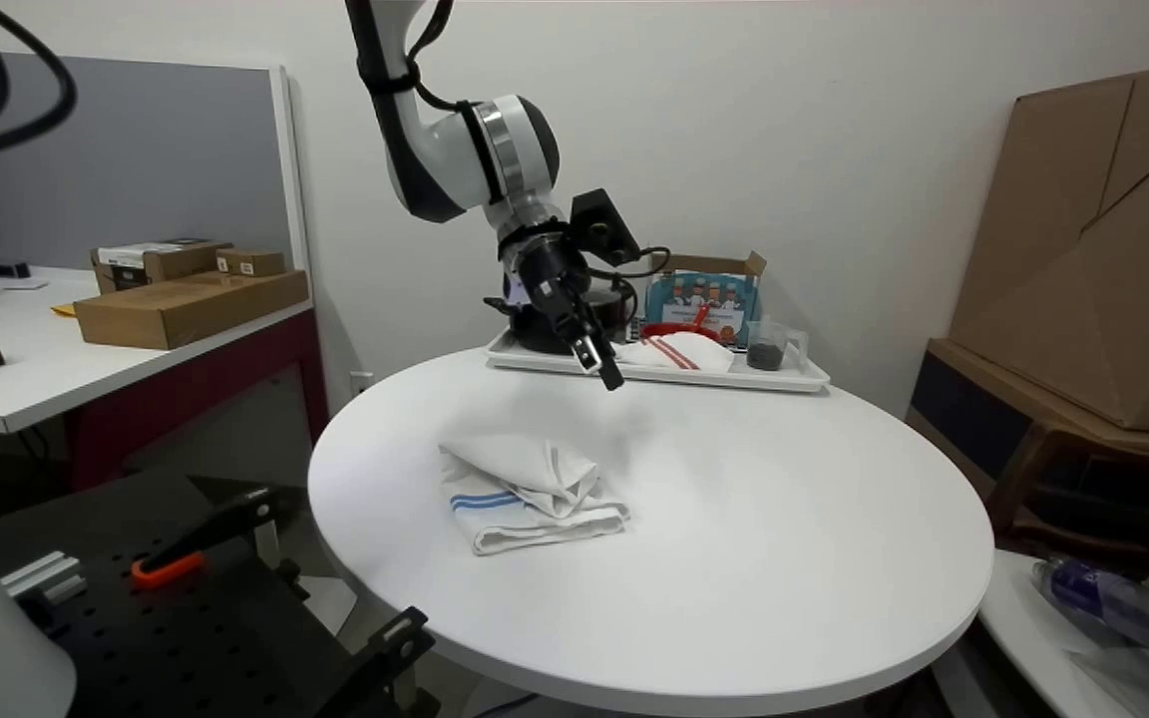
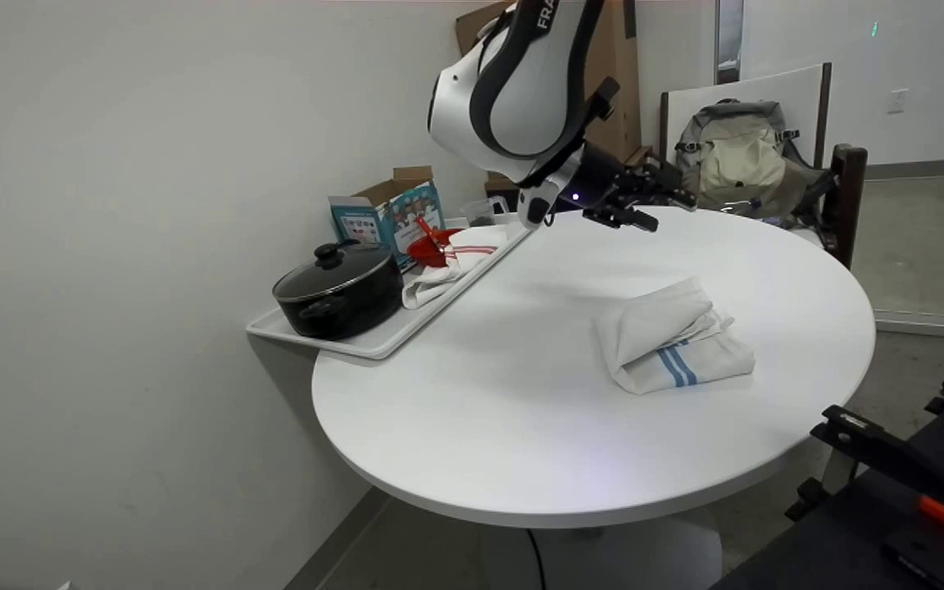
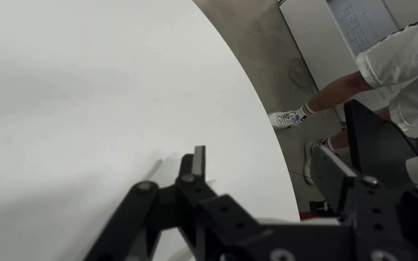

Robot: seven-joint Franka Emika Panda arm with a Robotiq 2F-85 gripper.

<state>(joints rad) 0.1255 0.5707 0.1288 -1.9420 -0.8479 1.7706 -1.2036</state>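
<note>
My gripper (image 3: 260,156) stands open in the wrist view, with wide space and nothing held between its fingers (image 3: 199,161). In both exterior views it hangs above the white round table (image 1: 784,519), close to the tray's front edge in an exterior view (image 1: 601,365). A white cloth with blue stripes (image 1: 525,499) lies folded and rumpled on the tabletop, apart from the gripper. Its blue stripes also show in an exterior view, where the cloth (image 2: 660,307) sits below the gripper (image 2: 665,210). The wrist view shows only a bit of the cloth, behind the gripper.
At the table's back edge a white tray (image 2: 390,340) carries a lidded black pot (image 2: 337,287), a red bowl (image 2: 429,250), a red-striped cloth (image 1: 689,349), a clear cup (image 1: 766,344) and a blue box (image 2: 415,215). A person (image 3: 343,90) stands beyond the table.
</note>
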